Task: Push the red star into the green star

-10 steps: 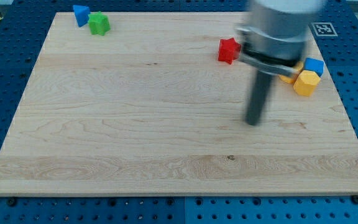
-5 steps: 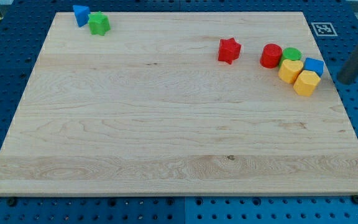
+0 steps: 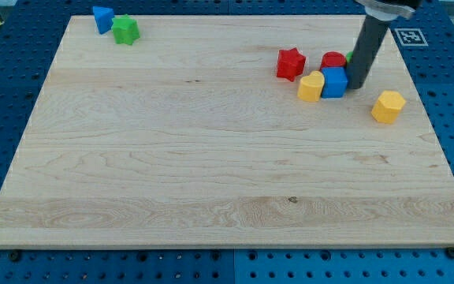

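**Our tip sits in the clutter, far from a clean line on the red star**

Our tip [image 3: 356,85] has no jaws to open or close and holds nothing; it stands on the board touching the right side of the blue cube [image 3: 335,82]. Taking the red star [image 3: 291,63] as the landmark: the blue cube lies to its right and slightly below, a yellow block [image 3: 310,87] touches the cube's left side and sits just below-right of the star, and a red cylinder [image 3: 333,61] stands just right of the star, above the cube. A sliver of green shows behind the rod, but we cannot tell its shape. Another yellow block [image 3: 388,106] lies alone further right and lower.

The green star [image 3: 124,30] is well apart from the red star, far to its left and a little higher, near the board's [image 3: 211,173] top-left corner, touching a blue block [image 3: 102,17] on its left.

We judge the main risk to be pushing left from here: the cube and yellow block would travel ahead of us and strike the red star off-centre, spinning it or sending it toward the top edge. A long push could also let the star slip off our tip. At the far end, a hard arrival may knock the green star and its blue neighbour off the corner
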Available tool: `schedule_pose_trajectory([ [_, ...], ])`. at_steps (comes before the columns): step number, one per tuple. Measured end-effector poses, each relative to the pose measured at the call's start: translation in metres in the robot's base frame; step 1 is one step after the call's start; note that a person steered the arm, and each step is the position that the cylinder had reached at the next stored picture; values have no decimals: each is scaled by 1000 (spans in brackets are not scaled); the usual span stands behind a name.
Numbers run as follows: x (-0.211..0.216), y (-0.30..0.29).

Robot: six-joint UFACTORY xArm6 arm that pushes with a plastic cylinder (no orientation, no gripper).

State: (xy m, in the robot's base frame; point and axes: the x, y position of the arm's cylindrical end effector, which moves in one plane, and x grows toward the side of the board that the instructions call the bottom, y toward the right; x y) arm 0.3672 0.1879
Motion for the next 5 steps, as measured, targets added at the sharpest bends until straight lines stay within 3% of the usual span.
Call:
schedule_pose_trajectory([
  [5,-48,-151],
])
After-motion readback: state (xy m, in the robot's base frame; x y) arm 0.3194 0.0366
